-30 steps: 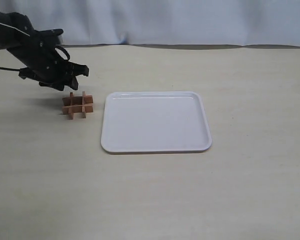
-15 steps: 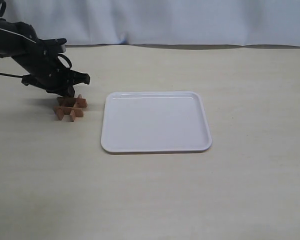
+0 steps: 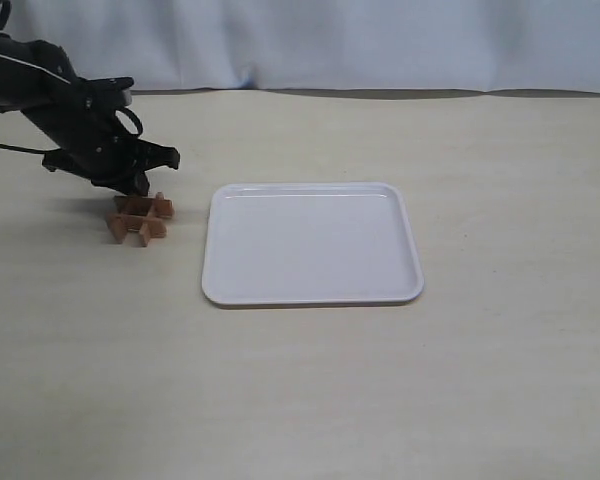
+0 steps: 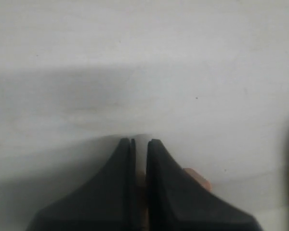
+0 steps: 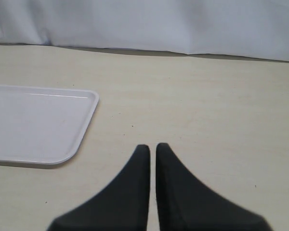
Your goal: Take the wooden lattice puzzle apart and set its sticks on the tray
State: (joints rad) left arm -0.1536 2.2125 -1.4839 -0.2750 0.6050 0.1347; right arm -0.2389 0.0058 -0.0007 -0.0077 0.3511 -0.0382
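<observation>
The wooden lattice puzzle [image 3: 140, 219] sits on the table left of the white tray [image 3: 310, 245], apart from it, and looks tipped with its far side raised. My left gripper [image 3: 141, 188] is down on the puzzle's far side. In the left wrist view its fingers [image 4: 140, 141] are almost together, with reddish-brown wood in the narrow gap and a stick end [image 4: 198, 178] showing beside one finger. My right gripper [image 5: 149, 146] is shut on nothing, high over bare table, with the tray's corner [image 5: 36, 120] off to one side. The right gripper is outside the exterior view.
A white cloth backdrop [image 3: 330, 45] closes off the far edge of the table. The left arm's black body [image 3: 50, 95] and its cable reach in from the far left. The tray holds nothing.
My left gripper dropped from above the puzzle onto it and closed. The puzzle slid a little to the left and tipped. My right gripper has not moved in the last half second.
</observation>
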